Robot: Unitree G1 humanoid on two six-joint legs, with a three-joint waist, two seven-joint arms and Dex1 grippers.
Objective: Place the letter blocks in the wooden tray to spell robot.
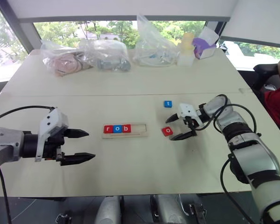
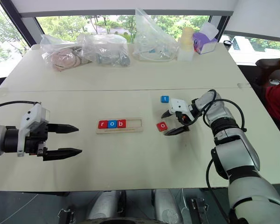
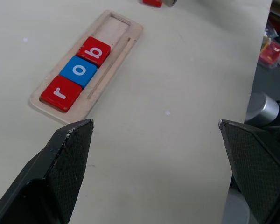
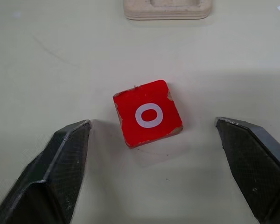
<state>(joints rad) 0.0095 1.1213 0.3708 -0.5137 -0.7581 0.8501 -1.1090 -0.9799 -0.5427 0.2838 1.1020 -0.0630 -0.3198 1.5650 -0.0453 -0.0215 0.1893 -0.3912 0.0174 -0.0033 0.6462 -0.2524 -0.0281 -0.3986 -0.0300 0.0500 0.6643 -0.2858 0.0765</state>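
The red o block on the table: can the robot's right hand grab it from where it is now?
Probably yes. The right gripper is open, with its fingers on either side of the red o block, which lies flat on the table with nothing in between.

- Wooden tray point(image 1: 136, 131): pale, unpainted wood.
- Block r point(image 1: 108, 129): red, white letter.
- Block o in the tray point(image 1: 117, 129): blue, white letter.
- Block b point(image 1: 126, 128): red, white letter.
- Loose block o point(image 4: 147, 113), right of the tray: red, white ring letter, bare wood at its chipped edges.
- Block t point(image 1: 167, 104), far right: blue, white letter.
- Table point(image 1: 130, 84): plain cream.
- Left gripper point(image 1: 82, 145) and right gripper point(image 1: 173, 128): black fingers on white housings.
- Box point(image 1: 205, 48), far right: purple and white.
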